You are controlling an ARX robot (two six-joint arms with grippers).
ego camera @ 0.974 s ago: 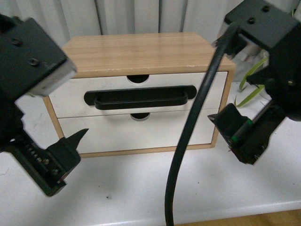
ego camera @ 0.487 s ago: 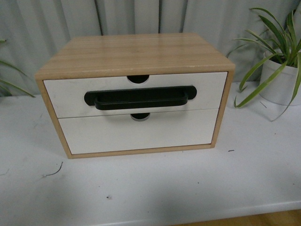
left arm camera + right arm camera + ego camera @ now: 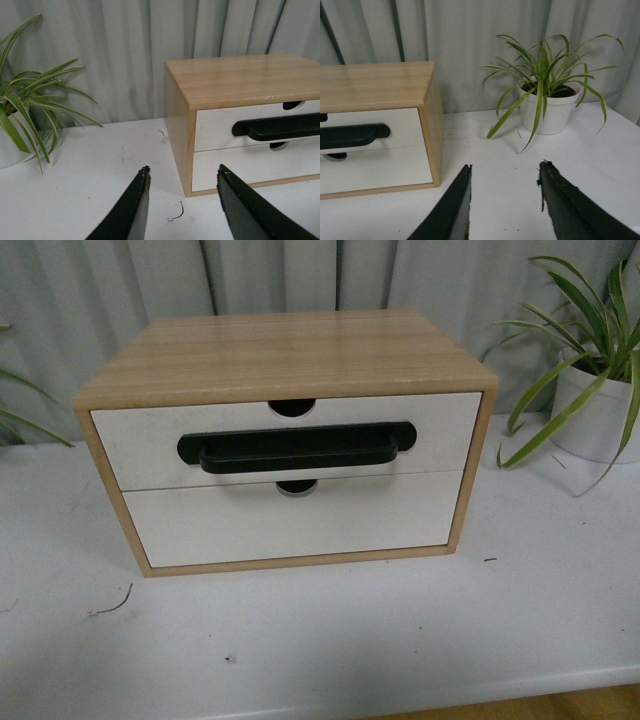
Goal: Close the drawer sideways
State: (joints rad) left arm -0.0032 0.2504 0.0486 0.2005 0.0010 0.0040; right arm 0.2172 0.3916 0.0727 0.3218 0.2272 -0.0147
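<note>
The drawer (image 3: 440, 425) is the upper one in a light wood cabinet (image 3: 290, 350). It has a white front, a long black bar handle (image 3: 296, 448) and a semicircular notch in its top edge. Its front sits level with the cabinet's frame. It also shows in the left wrist view (image 3: 215, 125) and the right wrist view (image 3: 400, 120). Neither arm shows in the front view. My left gripper (image 3: 182, 172) is open and empty, above the table off the cabinet's left corner. My right gripper (image 3: 505, 169) is open and empty, above the table off the cabinet's right side.
A plain white lower drawer (image 3: 290, 520) without a handle sits under it. A potted plant in a white pot (image 3: 600, 410) stands right of the cabinet. Another plant (image 3: 25, 110) stands to the left. A grey curtain hangs behind. A small curl of wire (image 3: 112, 603) lies on the white table (image 3: 330, 640).
One second ago both arms filled the front view's left and right sides. They have drawn back out of that view. The cabinet has shifted only very slightly.
</note>
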